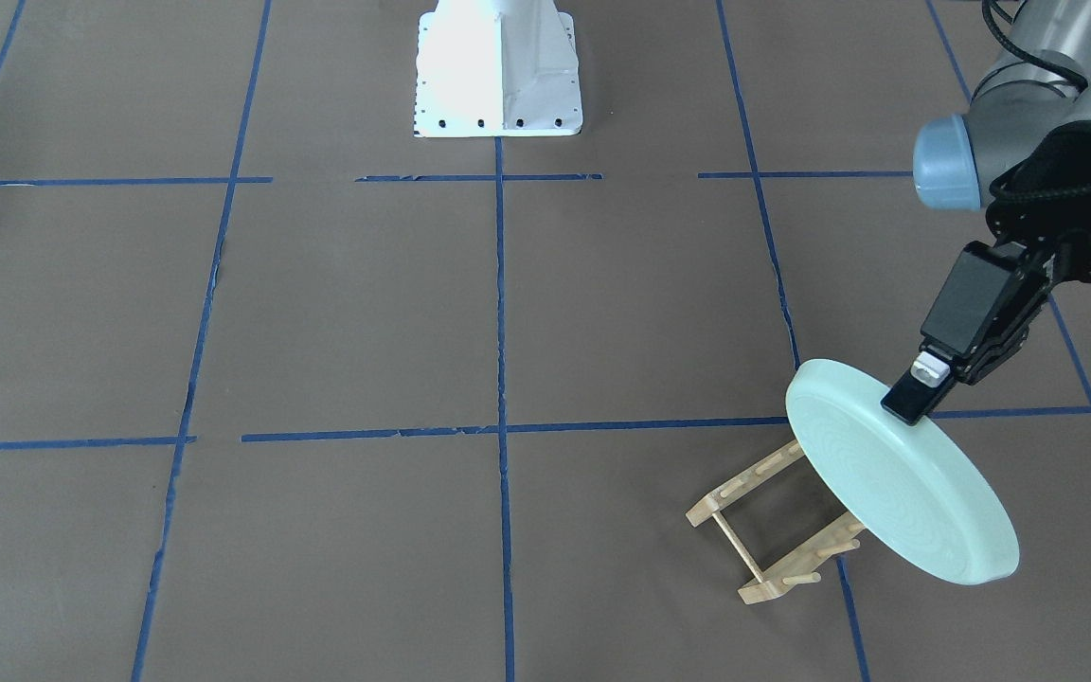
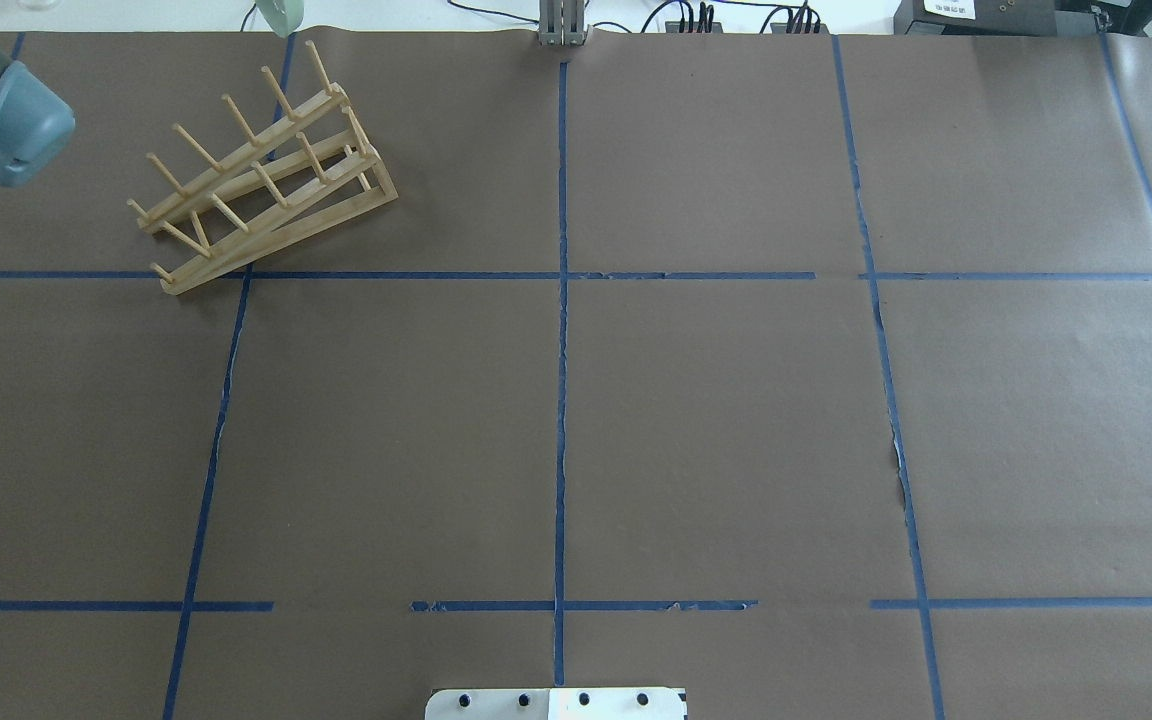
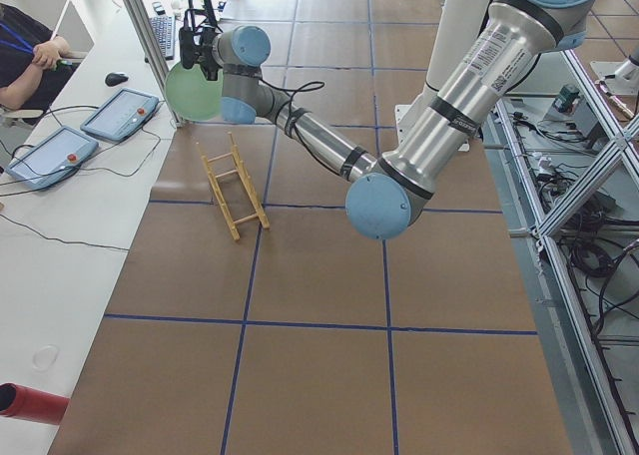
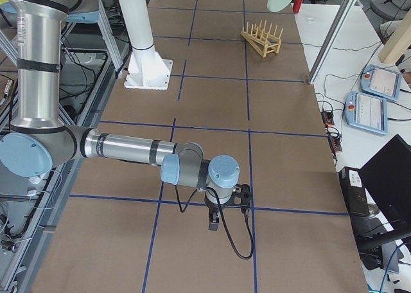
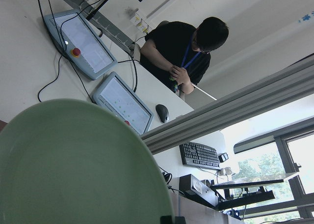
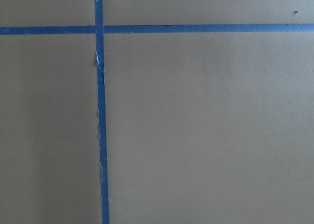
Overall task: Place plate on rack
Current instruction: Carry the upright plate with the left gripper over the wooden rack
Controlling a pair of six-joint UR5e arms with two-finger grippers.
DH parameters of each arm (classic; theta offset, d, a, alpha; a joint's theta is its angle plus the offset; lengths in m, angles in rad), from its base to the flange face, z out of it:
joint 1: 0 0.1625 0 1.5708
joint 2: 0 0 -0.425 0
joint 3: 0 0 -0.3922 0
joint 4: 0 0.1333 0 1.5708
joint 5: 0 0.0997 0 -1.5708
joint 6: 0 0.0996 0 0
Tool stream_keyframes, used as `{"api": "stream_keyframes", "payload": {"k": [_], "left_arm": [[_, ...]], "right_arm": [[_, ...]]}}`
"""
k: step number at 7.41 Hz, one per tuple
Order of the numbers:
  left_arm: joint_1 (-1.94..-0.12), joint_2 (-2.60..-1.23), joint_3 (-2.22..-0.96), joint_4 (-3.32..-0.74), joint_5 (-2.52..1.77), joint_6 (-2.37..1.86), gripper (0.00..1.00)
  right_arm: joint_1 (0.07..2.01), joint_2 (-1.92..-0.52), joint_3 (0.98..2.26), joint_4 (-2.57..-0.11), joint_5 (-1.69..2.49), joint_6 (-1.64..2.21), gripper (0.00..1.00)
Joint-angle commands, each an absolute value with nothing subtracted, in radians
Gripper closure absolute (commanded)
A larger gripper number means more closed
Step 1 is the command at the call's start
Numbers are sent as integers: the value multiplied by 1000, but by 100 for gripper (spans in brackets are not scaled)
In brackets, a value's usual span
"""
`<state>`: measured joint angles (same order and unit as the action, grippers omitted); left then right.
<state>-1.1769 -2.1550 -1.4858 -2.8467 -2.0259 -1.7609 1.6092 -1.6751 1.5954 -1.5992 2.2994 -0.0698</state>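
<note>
The pale mint-green plate point(image 1: 896, 478) hangs tilted on edge in the air, over the end of the light wooden rack point(image 1: 773, 535). My left gripper point(image 1: 912, 405) is shut on the plate's upper rim. The plate fills the lower left of the left wrist view point(image 5: 73, 165) and shows as a sliver at the top of the overhead view point(image 2: 281, 14). The rack point(image 2: 256, 180) stands empty at the far left of the table. My right gripper point(image 4: 215, 223) hangs low over the table far from the rack; I cannot tell whether it is open or shut.
The white robot base point(image 1: 498, 76) stands at the table's near middle. An aluminium post point(image 3: 150, 46) and a desk with tablets point(image 3: 45, 156) lie just beyond the rack. A person point(image 5: 181, 52) sits at that desk. Blue tape lines point(image 1: 500, 313) cross the brown table.
</note>
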Motion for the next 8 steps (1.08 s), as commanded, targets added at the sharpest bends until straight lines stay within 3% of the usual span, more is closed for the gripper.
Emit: {"api": "stream_keyframes", "payload": {"k": [1,8], "left_arm": [[-1172,-2120,-1418,-3049,-1950,-1839,100],[-1101,-2125,-1310,-3074,-1911,-1822,100]], "right_arm": [[1609,-1675,1595,-1598,2299,-71,0],[1609,-1675,1597,-1598,2299,-71,0]]}}
